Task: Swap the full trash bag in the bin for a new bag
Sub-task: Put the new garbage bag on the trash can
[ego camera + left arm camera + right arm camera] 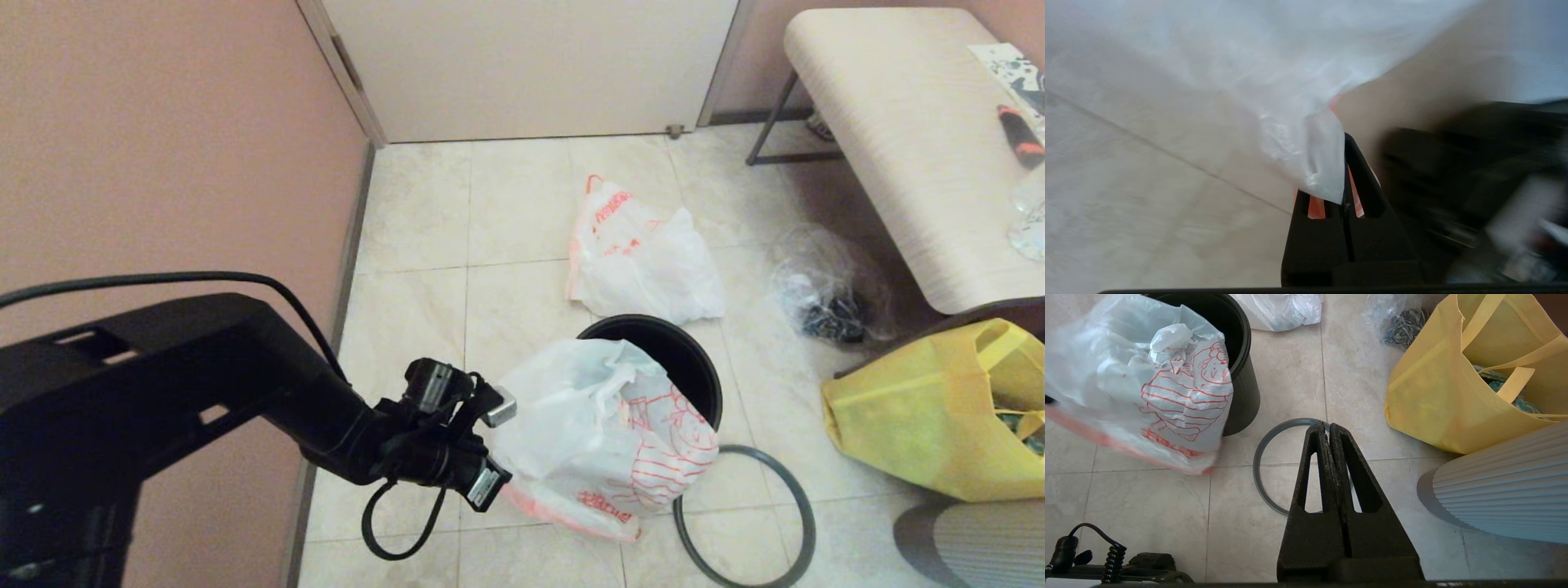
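Observation:
The new bag [604, 425], thin white plastic with a red line drawing, hangs over the near left side of the bin [690, 359], a small black pail. My left gripper [500, 447] is at the bag's left edge. In the left wrist view the left gripper [1344, 143] is shut on the new bag [1249, 81], pinching its hem. The full trash bag [637, 253] lies on the floor behind the bin. The grey hoop [804, 506] lies flat to the bin's front right. My right gripper [1327, 426] is shut and empty above the hoop [1261, 457].
A yellow tote [922, 425] and a clear bag of black bits [829, 302] sit right of the bin by a bench [898, 122]. A pink wall [163, 163] runs along the left, a door [531, 65] at the back. A ribbed pale object [971, 539] is at the near right.

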{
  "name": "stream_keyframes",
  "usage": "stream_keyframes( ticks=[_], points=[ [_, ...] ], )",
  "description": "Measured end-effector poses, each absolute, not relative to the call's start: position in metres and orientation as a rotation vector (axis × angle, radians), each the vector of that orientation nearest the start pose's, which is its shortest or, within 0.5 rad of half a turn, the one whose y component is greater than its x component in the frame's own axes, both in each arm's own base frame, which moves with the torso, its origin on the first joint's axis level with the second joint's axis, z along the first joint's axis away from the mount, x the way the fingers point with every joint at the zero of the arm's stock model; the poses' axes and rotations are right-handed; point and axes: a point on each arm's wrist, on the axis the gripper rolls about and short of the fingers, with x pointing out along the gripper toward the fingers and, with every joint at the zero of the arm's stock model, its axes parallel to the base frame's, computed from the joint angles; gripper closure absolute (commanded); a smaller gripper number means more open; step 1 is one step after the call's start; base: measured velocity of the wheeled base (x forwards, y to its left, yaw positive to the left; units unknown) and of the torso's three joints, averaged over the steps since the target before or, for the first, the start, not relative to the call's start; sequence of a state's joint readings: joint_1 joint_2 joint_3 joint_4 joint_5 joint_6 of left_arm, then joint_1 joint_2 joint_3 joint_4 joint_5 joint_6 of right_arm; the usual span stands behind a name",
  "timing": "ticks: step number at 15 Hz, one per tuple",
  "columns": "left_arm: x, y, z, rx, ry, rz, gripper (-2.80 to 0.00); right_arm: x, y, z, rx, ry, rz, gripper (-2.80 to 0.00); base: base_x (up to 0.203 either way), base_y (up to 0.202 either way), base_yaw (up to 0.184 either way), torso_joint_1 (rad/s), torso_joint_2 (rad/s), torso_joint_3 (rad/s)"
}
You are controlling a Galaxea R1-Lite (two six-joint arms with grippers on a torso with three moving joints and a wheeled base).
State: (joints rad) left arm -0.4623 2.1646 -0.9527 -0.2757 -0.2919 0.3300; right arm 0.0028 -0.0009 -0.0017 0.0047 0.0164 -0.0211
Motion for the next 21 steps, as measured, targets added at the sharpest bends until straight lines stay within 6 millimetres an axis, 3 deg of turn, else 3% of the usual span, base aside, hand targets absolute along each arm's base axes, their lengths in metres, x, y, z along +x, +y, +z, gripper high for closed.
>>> stream_keyframes(
  ticks=[4, 8, 14, 21],
  points=[
    [0.276, -0.209, 0.114, 0.33, 0.851, -0.952, 0.0, -0.023, 0.0, 0.075, -0.021, 0.002, 0.019, 0.0, 0.0, 0.0, 0.0, 0.0, 0.0, 0.0],
    [0.257, -0.228, 0.168, 0.315, 0.847, -1.001, 0.0, -0.023, 0.0, 0.075, -0.021, 0.002, 0.019, 0.0, 0.0, 0.0, 0.0, 0.0, 0.0, 0.0],
    [0.263, -0.249, 0.234, 0.12, 0.709, -1.052, 0.0, -0.023, 0.0, 0.075, -0.021, 0.002, 0.019, 0.0, 0.0, 0.0, 0.0, 0.0, 0.0, 0.0],
    [0.284, -0.304, 0.267, -0.082, 0.608, -1.091, 0.0, -0.023, 0.0, 0.075, -0.023, 0.01, 0.019, 0.0, 0.0, 0.0, 0.0, 0.0, 0.0, 0.0]
  ],
)
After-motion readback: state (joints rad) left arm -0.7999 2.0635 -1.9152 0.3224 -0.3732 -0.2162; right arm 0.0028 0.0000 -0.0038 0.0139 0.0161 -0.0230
